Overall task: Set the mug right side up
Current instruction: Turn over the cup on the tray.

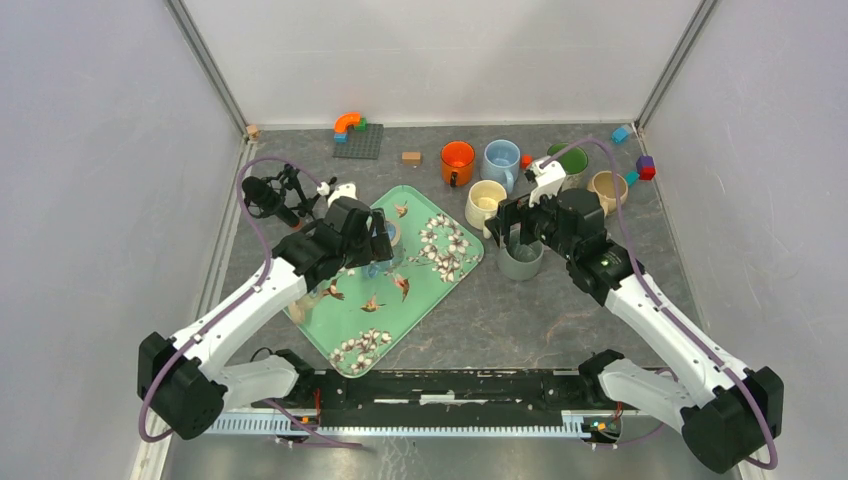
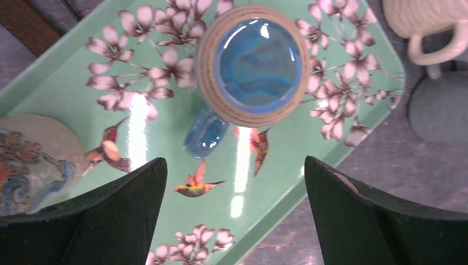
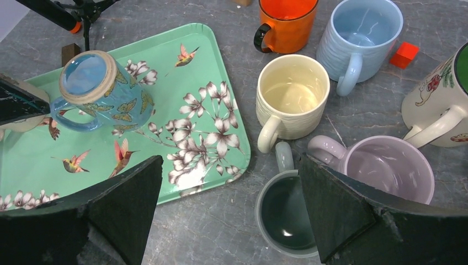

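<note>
- Task thing: blue mug (image 2: pixel 254 63) sits on the green tray (image 3: pixel 207 61), upside down, glazed base facing up, rim down on the tray.
- Handle sticks out at abt 7 o'clock from the mug in the left wrist view; low on the body, next to a hummingbird print.
- L gripper (image 2: pixel 234 165): jaws wide apart, nothing btwn them. Hovers over the tray w/ the mug at 12 o'clock just beyond the fingertips, not touching.
- R gripper (image 3: pixel 230 163): jaws also wide apart, empty. Hangs off the tray over the grey mug (image 3: pixel 284 212); blue mug is at abt 10 o'clock from it, well apart.
- Other mugs, e.g. cream mug (image 3: pixel 292 94), lilac mug (image 3: pixel 386 165), orange mug (image 3: pixel 287 22), pale blue mug (image 3: pixel 361 33), all stand mouth up on the table at 12–3 o'clock of the R gripper; no work needed there, I'd say.
- Done so far: nothing that shows. No grasp, no lift, no flip.
- Left to do, as I judge it: close on the mug (L arm looks best placed), lift clear of the tray, rotate half a turn, set down mouth up, let go.
- Progress est.: approach stage only, very early.
</note>
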Controlling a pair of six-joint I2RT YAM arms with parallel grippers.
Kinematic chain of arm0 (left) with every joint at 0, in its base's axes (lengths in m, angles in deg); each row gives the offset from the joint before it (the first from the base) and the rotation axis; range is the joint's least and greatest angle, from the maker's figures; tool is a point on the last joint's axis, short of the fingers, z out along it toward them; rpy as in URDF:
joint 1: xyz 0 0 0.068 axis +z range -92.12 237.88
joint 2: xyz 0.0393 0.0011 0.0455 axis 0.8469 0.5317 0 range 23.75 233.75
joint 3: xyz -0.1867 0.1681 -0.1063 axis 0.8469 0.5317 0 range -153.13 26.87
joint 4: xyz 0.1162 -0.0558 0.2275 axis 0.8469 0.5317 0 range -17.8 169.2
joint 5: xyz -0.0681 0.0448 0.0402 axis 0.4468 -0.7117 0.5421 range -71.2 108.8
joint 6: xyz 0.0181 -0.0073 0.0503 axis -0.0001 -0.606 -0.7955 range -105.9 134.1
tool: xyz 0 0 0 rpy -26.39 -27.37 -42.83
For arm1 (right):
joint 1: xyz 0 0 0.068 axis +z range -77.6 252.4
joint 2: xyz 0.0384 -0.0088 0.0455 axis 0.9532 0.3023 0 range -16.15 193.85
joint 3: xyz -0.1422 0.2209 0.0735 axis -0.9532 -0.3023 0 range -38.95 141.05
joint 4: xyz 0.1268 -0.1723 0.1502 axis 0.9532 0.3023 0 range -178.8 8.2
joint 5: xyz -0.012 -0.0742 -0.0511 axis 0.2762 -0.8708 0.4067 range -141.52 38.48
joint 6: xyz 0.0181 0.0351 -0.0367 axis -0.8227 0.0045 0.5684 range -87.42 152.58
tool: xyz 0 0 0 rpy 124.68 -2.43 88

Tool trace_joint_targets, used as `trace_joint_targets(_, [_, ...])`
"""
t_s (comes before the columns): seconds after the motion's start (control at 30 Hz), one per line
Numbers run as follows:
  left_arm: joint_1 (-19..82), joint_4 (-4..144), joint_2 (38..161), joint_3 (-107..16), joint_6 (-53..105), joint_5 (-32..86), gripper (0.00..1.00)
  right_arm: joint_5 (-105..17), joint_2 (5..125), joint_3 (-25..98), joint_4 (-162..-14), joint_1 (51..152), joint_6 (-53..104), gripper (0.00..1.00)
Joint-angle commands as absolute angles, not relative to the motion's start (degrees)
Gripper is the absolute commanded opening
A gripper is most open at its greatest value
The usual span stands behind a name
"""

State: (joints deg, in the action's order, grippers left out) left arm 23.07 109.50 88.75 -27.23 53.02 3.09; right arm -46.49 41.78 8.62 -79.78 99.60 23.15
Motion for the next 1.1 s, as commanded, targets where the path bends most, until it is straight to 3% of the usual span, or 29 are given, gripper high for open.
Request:
trace_joint_targets(0.0, [24.3, 108.9, 90.6, -26.9, 42.6, 0.2, 1.0, -45.8, 39.7, 6.9, -85.0, 99.4, 21.2, 0.98])
trace_joint_targets(0.13, [25.8, 105.6, 95.1, -27.0, 37.6, 6.3, 0.99, -46.0, 38.0, 5.6, -86.7, 99.4, 20.7, 0.98])
trace_joint_targets(0.23, [25.8, 102.9, 98.2, -27.1, 35.0, 9.5, 0.92, -46.9, 36.5, 4.6, -87.7, 99.4, 21.0, 0.98])
trace_joint_targets(0.6, [25.4, 101.6, 105.2, -29.5, 37.3, 12.1, 0.51, -50.9, 32.2, 0.6, -92.3, 99.3, 20.2, 0.98])
trace_joint_targets(1.07, [24.9, 100.0, 107.4, -29.1, 40.5, 5.0, 0.41, -47.9, 32.6, -4.1, -98.4, 99.4, 17.8, 0.96])
